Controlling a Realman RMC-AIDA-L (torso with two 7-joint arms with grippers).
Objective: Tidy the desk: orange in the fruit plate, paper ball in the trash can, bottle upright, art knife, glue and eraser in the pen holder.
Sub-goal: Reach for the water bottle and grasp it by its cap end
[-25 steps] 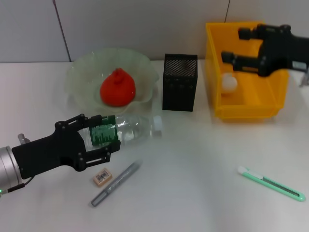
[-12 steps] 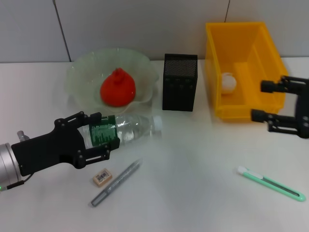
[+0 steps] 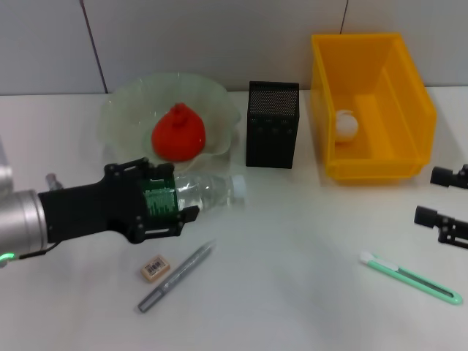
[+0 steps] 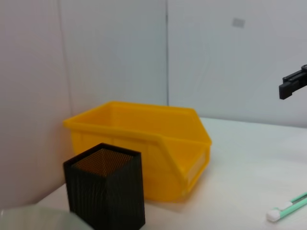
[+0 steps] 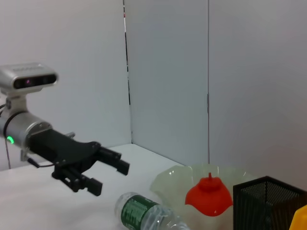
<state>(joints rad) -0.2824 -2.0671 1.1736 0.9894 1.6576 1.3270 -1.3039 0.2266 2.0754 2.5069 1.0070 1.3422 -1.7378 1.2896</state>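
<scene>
Left claw (image 3: pixel 172 203): well above the tabletop, fingers spread wide in the air, higher than the bottle and not touching it.
Bottle (image 3: pixel 197 194): lying on its side, white cap toward the pen holder, just in front of the fruit plate.
Right claw (image 3: pixel 446 205): at the far right edge of the head view, fingers apart, holding nothing, just in front of the bin's right corner.
Fruit plate (image 3: pixel 128 110): pale green, wavy rim, at the back left; the orange (image 3: pixel 178 133) sits in it.
Pen holder (image 3: pixel 272 124): black mesh box, upright, between plate and bin, a clear gap on each side.
Trash can (image 3: pixel 409 88): yellow bin at the back right, open top; the paper ball (image 3: pixel 346 124) rests inside on its floor.
Art knife (image 3: pixel 411 278): green, lying flat at the front right, near the right claw.
Eraser (image 3: pixel 155 268): flat at the front left, just beside the grey glue stick (image 3: pixel 176 276), which lies at a slant.
Open room: a wide bare stretch of tabletop (image 3: pixel 292 241) runs between the glue stick and the art knife.
Surface and room: white tabletop, grey panelled wall (image 3: pixel 219 36) close behind.
</scene>
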